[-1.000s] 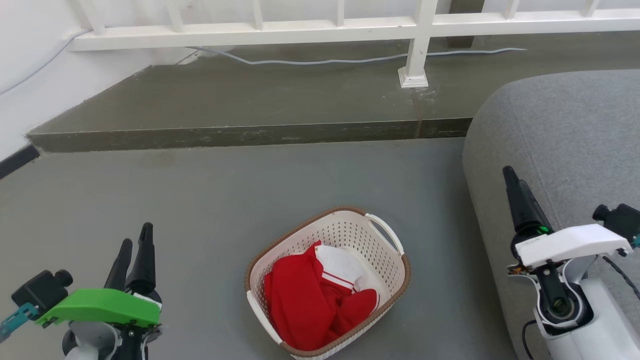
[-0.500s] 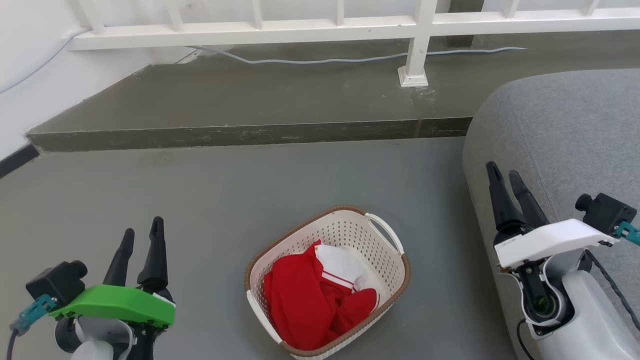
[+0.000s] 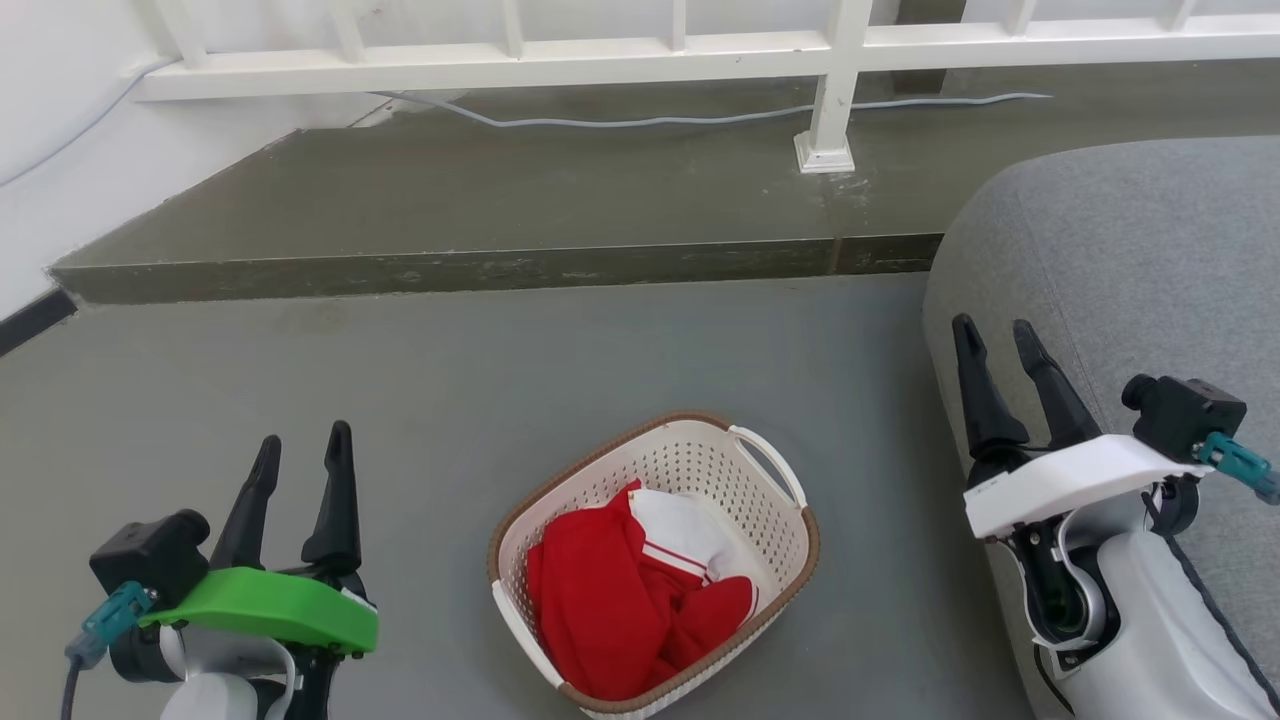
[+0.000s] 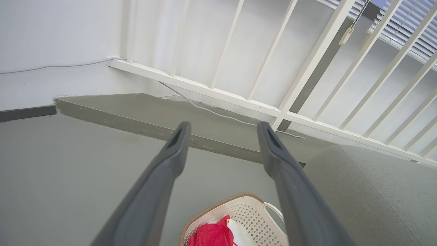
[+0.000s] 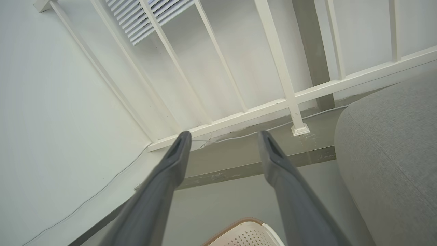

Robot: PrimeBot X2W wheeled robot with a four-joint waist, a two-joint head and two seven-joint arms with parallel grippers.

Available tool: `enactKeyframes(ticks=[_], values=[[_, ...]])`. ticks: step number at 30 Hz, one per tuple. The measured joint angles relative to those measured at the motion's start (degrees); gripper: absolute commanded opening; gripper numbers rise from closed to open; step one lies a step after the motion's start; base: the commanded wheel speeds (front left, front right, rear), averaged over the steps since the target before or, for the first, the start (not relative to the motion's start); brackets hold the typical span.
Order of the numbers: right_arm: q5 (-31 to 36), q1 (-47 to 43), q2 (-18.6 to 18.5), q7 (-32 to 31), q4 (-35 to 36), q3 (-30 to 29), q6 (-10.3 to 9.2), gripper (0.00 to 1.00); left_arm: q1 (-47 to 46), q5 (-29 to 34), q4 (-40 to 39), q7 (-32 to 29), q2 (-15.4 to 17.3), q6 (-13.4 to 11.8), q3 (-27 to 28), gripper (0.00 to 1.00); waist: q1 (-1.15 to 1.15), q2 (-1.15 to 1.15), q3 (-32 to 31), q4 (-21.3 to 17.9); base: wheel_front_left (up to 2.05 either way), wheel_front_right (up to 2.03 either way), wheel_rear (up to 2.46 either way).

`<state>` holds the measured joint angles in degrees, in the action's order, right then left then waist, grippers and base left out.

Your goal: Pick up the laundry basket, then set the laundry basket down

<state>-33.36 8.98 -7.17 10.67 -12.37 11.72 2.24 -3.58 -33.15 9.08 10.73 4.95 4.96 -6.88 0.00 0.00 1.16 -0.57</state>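
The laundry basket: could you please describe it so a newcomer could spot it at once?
Start at the grey sofa on the right; on the grey floor left of it sits the laundry basket. It is cream-white with holes, a brown rim, and red and white clothes inside.

Bare floor (image 3: 400,400) left of the laundry basket (image 3: 690,465); grey sofa (image 3: 1120,250) close on its right (gap perhaps narrow)

Laundry basket (image 3: 775,545): floor largely hidden under red and white clothing (image 3: 610,610), number of garments unclear; near part cut off by the bottom edge in both wrist views. Grey sofa (image 3: 1110,250): cut by right and bottom edges, head view. White railing (image 3: 500,65): upper part out of frame
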Motion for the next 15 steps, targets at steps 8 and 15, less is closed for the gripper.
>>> enactKeyframes(ticks=[8, 15], values=[[6.57, 0.42, 0.09, 1.49, 0.19, 1.4, -0.6, 1.0, -0.04, 6.33, -0.51, 1.54, -0.08, 0.08, -0.34, 1.0, 0.0, 0.0, 0.07, -0.13, 0.0, 0.0, 0.0], [12.15, 1.21, 0.15, 3.01, 0.34, 2.24, -0.6, 1.0, -0.13, 11.27, -0.79, 3.04, -0.16, 0.15, -0.58, 1.0, 0.0, 0.0, 0.04, -0.33, 0.0, 0.0, 0.0]])
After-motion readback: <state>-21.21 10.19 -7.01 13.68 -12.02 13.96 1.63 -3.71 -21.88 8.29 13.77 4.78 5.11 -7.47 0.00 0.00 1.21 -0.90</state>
